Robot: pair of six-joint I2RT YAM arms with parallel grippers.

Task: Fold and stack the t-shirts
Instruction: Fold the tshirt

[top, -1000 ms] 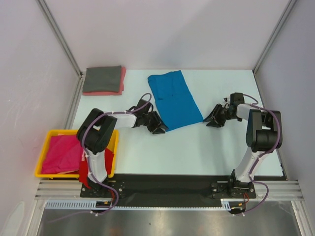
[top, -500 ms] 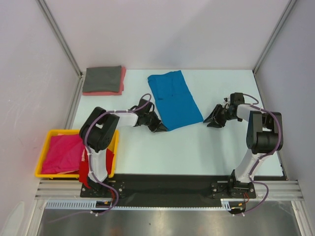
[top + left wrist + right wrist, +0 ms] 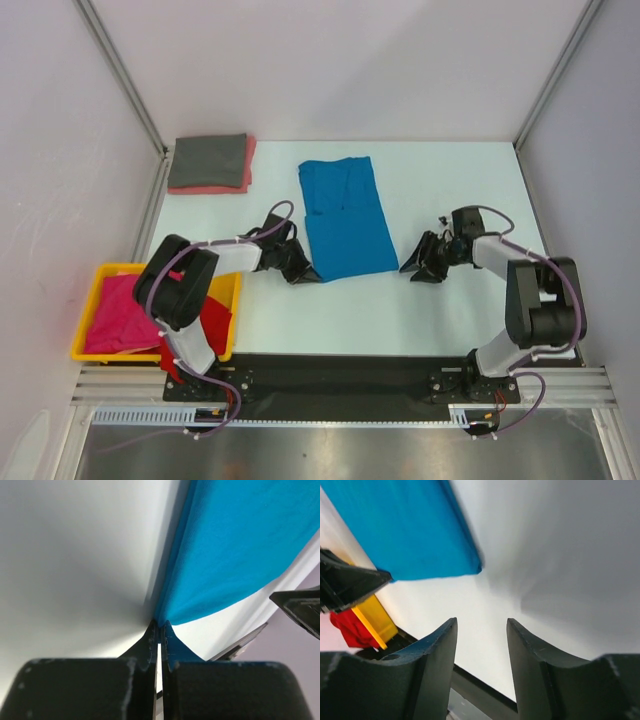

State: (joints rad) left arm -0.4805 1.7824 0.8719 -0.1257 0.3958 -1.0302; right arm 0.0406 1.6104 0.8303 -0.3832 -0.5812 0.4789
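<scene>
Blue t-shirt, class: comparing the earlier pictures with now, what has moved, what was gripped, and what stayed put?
The left gripper shut on the near-left corner of the blue t-shirt and pulled it toward the arms' bases, straightening it. The right gripper, open and empty, moved nearer the near-right corner. The folded grey-on-pink stack and yellow bin stayed put.

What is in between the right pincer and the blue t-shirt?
Nothing but bare white table. The right wrist view shows that gap between the right pincer and the blue t-shirt.
</scene>
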